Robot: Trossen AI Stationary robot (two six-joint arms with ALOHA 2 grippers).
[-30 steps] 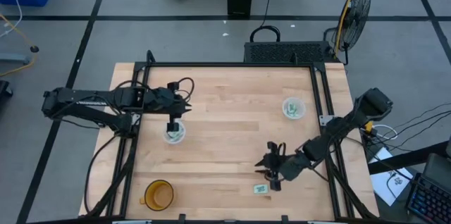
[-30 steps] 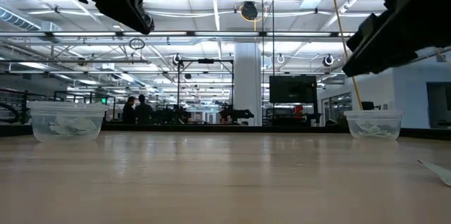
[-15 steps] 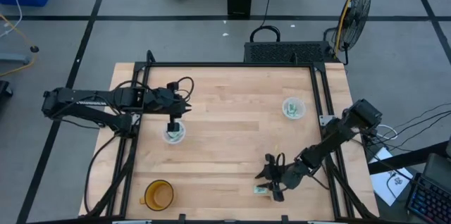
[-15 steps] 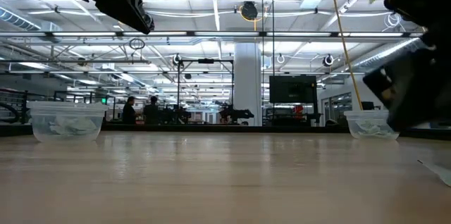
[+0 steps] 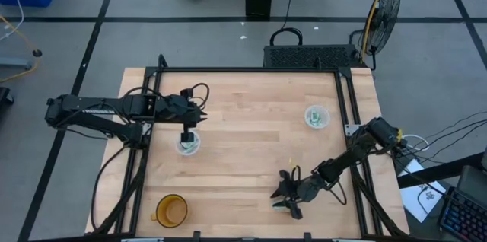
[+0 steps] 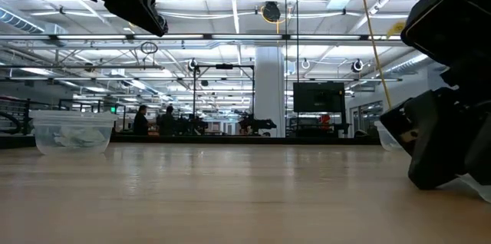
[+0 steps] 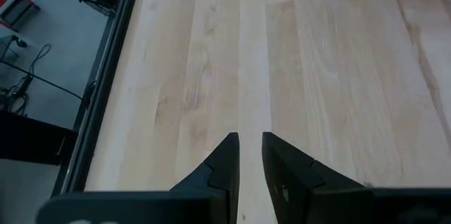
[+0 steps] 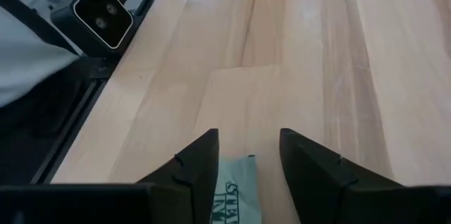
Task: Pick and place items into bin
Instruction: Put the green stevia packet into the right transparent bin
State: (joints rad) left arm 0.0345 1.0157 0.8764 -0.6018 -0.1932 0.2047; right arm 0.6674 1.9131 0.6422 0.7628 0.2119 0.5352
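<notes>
One pale green and white packet [image 5: 283,205] lies flat on the wood near the table's near edge, and its printed face [image 8: 237,185] shows in the right wrist view. My right gripper [image 5: 288,201] [image 8: 248,134] is down at the table, open, with one finger on each side of that packet. The low view shows it low over the wood [image 6: 439,152]. My left gripper [image 5: 186,133] [image 7: 250,138] hangs empty above a clear bin [image 5: 188,146] holding packets, its fingers a narrow gap apart. A second clear bin [image 5: 316,116] also holds packets.
An orange cup [image 5: 172,210] stands near the near left corner. A black frame rail [image 5: 354,132] borders the table's right side, and a small camera [image 8: 103,14] sits on the near rail. The left clear bin [image 6: 73,130] stands far back in the low view.
My right gripper has moved toward the table's near edge and slightly left. It has dropped from above the wood down to the tabletop, over the lone packet. The packet has stayed where it was.
</notes>
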